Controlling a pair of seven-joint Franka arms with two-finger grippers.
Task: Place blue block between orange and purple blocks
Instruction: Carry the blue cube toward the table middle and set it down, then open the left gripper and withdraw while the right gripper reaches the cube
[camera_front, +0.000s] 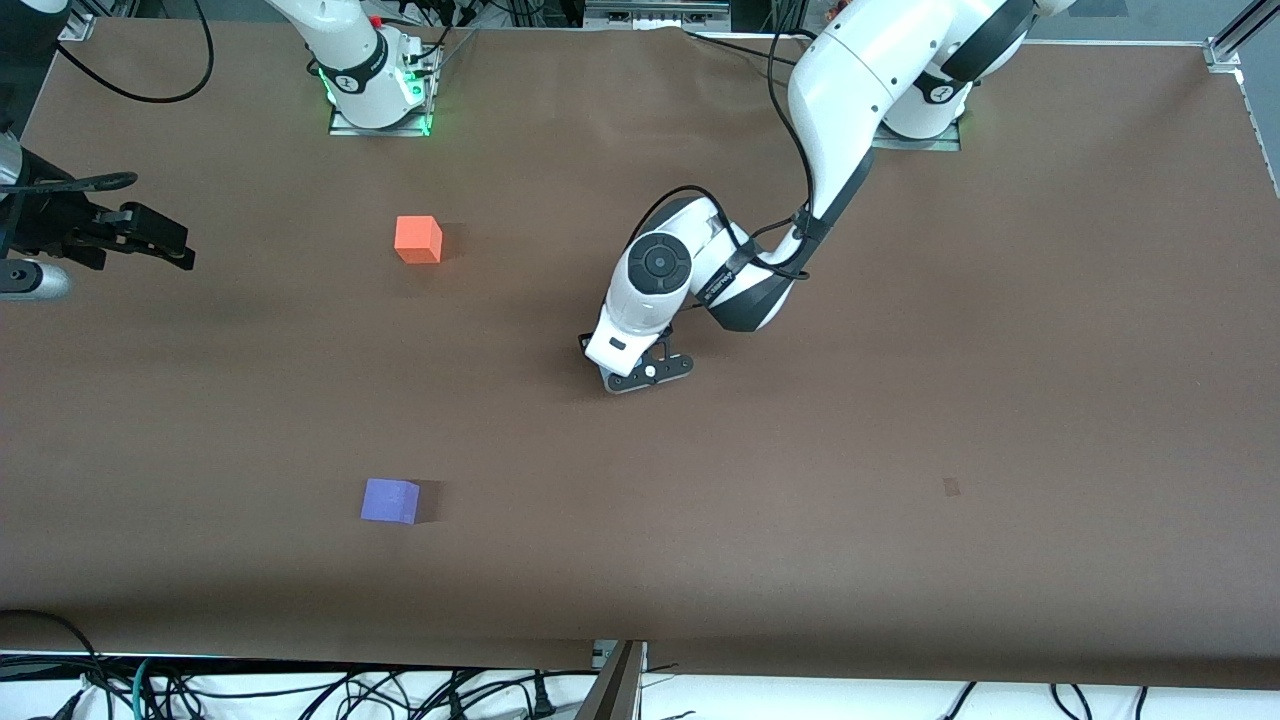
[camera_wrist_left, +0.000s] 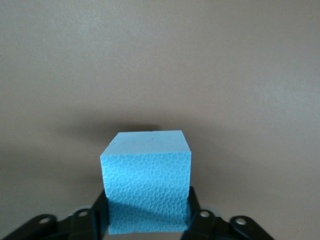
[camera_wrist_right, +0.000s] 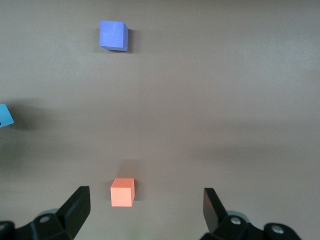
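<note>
Left wrist view: left gripper (camera_wrist_left: 146, 220) opening around the blue block (camera_wrist_left: 147, 180).
Right gripper (camera_wrist_right: 145, 210), fingers apart, waits at frame's left edge; orange block (camera_front: 418, 240) upper left, purple block (camera_front: 390, 500) lower left.

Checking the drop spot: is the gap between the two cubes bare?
Yes. Bare tabletop runs between the orange block and the purple block. Only the left gripper, opening around the blue block, sits near. The right gripper waits open.
</note>
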